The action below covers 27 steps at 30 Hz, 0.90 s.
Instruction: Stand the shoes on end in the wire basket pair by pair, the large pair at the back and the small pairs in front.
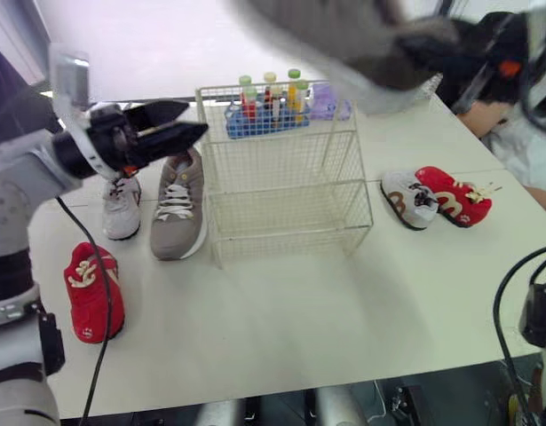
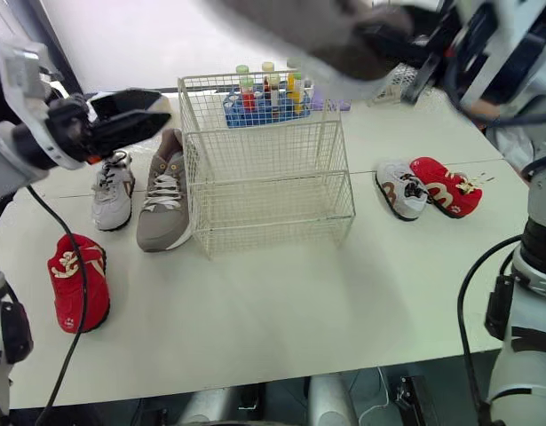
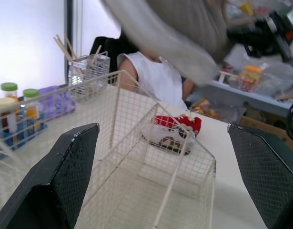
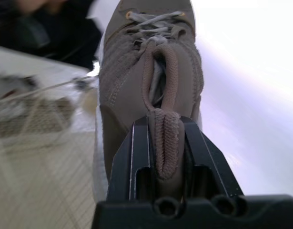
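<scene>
The empty wire basket [image 1: 290,191] stands mid-table. High above its far side a large taupe shoe [image 4: 151,71] hangs blurred, with my right gripper [image 4: 165,138] shut on its heel collar. Its mate, a taupe shoe [image 1: 179,213], lies flat on the table left of the basket, beside a white shoe [image 1: 122,206]. A small red shoe [image 1: 93,293] lies nearer, at the left. To the right of the basket a small grey shoe [image 1: 408,199] and a small red shoe [image 1: 455,195] sit together. My left gripper [image 1: 194,120] hovers open and empty by the basket's top left corner.
A blue rack of small bottles [image 1: 268,111] and a purple pack [image 1: 326,102] stand just behind the basket. A mesh cup of sticks [image 3: 89,67] and a seated person in white [image 3: 156,78] are beyond the table's far right. A black cable [image 1: 95,355] hangs near the left front edge.
</scene>
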Each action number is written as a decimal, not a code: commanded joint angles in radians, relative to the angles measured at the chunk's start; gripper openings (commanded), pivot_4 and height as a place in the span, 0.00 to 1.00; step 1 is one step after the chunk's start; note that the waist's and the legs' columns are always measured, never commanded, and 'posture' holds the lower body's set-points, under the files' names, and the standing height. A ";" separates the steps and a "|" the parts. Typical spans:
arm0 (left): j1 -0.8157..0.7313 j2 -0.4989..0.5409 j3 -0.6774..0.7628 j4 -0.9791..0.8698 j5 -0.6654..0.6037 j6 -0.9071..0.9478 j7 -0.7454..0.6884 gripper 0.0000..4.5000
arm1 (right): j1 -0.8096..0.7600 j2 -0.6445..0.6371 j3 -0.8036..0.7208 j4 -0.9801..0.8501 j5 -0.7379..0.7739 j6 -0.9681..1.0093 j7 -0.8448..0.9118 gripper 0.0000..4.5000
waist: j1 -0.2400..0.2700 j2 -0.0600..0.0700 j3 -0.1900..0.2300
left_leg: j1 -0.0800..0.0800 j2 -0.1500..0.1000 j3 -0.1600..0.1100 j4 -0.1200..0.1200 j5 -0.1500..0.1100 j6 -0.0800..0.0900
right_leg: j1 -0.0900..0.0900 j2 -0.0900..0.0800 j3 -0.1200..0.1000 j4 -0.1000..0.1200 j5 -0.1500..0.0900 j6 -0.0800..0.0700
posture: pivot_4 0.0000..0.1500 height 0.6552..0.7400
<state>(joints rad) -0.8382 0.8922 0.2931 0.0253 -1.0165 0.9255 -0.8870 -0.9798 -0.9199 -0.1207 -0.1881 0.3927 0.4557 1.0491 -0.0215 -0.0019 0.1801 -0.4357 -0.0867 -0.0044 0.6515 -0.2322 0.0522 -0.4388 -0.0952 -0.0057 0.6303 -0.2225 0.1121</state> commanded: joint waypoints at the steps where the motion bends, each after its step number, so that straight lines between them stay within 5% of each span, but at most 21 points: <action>1: -0.077 0.079 0.040 0.069 -0.013 0.049 -0.059 1.00 | -0.081 -0.027 0.044 0.070 -0.051 -0.218 0.129 0.04 | 0.002 0.000 0.000 | 0.000 0.000 0.000 0.000 0.000 0.000 | 0.000 0.000 0.000 0.000 0.000 0.000 | 1.00 1.00; 7: -0.139 0.154 0.022 0.134 -0.003 0.140 -0.107 1.00 | -0.146 0.009 0.139 0.210 -0.157 -0.514 0.218 0.04 | 0.011 0.000 0.001 | 0.000 -0.001 0.000 0.000 0.003 -0.006 | -0.001 -0.001 0.000 0.000 0.000 0.000 | 1.00 1.00; 19: -0.059 0.134 -0.073 0.061 0.080 0.124 -0.194 1.00 | -0.277 0.133 0.193 0.319 -0.184 -0.723 0.255 0.04 | 0.007 -0.001 0.001 | 0.000 0.000 0.000 -0.002 0.004 -0.008 | -0.003 -0.002 0.001 0.002 0.000 0.000 | 1.00 1.00; 22: -0.059 0.127 -0.076 0.063 0.094 0.122 -0.202 0.81 | -0.295 0.135 0.193 0.322 -0.179 -0.719 0.262 0.04 | 0.009 -0.001 0.001 | 0.000 -0.001 -0.001 -0.002 0.004 -0.008 | -0.003 -0.002 0.001 0.002 0.000 0.000 | 1.00 1.00; 27: -0.081 0.093 -0.049 0.081 0.091 0.124 -0.179 0.27 | -0.305 0.127 0.193 0.331 -0.181 -0.716 0.278 0.04 | 0.008 -0.001 0.001 | 0.000 -0.001 -0.001 -0.002 0.004 -0.008 | -0.003 -0.002 0.001 0.002 0.000 0.000 | 1.00 1.00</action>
<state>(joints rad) -0.8816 0.9859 0.2153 0.1266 -0.9038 1.0589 -1.0508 -1.2359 -0.7875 0.1091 0.1575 0.1901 -0.2526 1.3413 -0.0133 -0.0026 0.1813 -0.4359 -0.0873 -0.0050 0.6497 -0.2282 0.0441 -0.4418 -0.0967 -0.0044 0.6321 -0.2225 0.1120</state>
